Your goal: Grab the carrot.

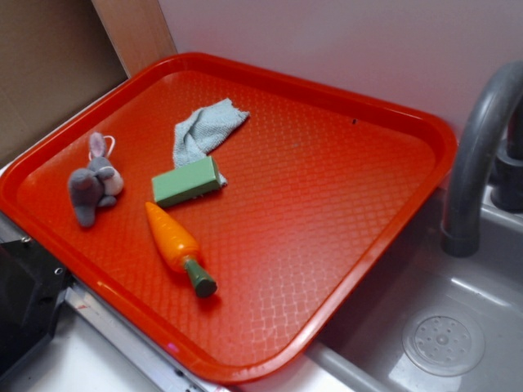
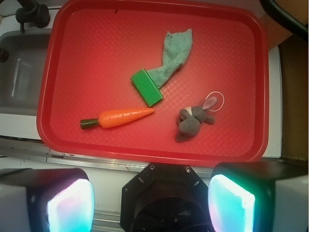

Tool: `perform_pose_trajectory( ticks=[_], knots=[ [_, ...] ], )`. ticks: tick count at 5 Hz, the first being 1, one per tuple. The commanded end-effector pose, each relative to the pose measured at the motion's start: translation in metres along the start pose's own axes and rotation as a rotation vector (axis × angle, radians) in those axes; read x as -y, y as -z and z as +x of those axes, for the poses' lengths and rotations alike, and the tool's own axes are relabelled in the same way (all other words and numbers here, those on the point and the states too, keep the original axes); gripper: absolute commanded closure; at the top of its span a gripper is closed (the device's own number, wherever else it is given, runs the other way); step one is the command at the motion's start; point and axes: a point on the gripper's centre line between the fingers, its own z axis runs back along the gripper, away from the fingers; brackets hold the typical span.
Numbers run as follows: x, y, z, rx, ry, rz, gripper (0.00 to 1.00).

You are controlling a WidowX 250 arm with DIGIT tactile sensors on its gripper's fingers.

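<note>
Carrot (image 2: 126, 117), glossy orange tapered plastic, lies on the textured red tray (image 2: 231, 53) ahead and left of the gripper (image 2: 150, 200), whose jaws gape wide, holding nothing.

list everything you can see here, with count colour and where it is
tray: 1, red, on the counter beside the sink
carrot: 1, orange with dark green stem, lying on the tray near its front edge
block: 1, green, on the tray, just past the carrot's tip
cloth: 1, pale blue-green, crumpled on the tray, one end under the block
toy rabbit: 1, grey with pink ears, on the tray near its left edge
sink: 1, grey, right of the tray
faucet: 1, grey, over the sink
claw: 1, two pads apart, above the counter short of the tray
</note>
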Motion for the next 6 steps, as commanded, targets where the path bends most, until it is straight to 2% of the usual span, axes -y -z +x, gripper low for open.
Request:
perform_pose_trajectory(
  ticks=[1,2,4,5,6],
  knots=[
    [0.000,0.000,0.000,0.000,0.000,0.000,0.00],
    [0.008,0.006,0.019,0.075,-0.248,-0.012,0.00],
    [0.028,0.036,0.036,0.129,-0.591,0.040,0.00],
    [0.037,0.077,0.036,0.049,-0.606,0.005,0.00],
    [0.039,0.113,0.040,0.024,-0.655,0.033,0.00]
  ],
)
